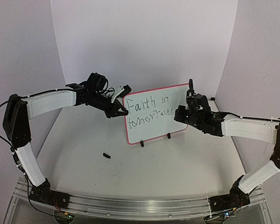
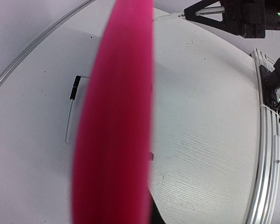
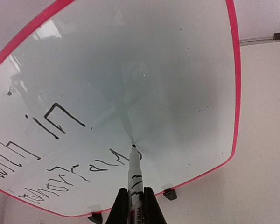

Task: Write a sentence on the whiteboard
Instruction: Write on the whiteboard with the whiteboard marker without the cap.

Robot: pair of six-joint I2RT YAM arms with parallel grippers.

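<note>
whiteboard (image 1: pixel 154 130) blocks centre, black cap (image 1: pixel 106 155) before it

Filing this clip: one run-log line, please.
left gripper: shut on red-framed white whiteboard | right gripper: shut on white-barrelled marker, tip on board | dark handwriting: "Faith in tomorrow"

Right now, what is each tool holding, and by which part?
Left tool grips the whiteboard by its left frame edge. Right tool grips a marker by the barrel, tip on the board.

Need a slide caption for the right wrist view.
Right gripper holds marker tip on the whiteboard, beside the handwritten sentence.
</note>
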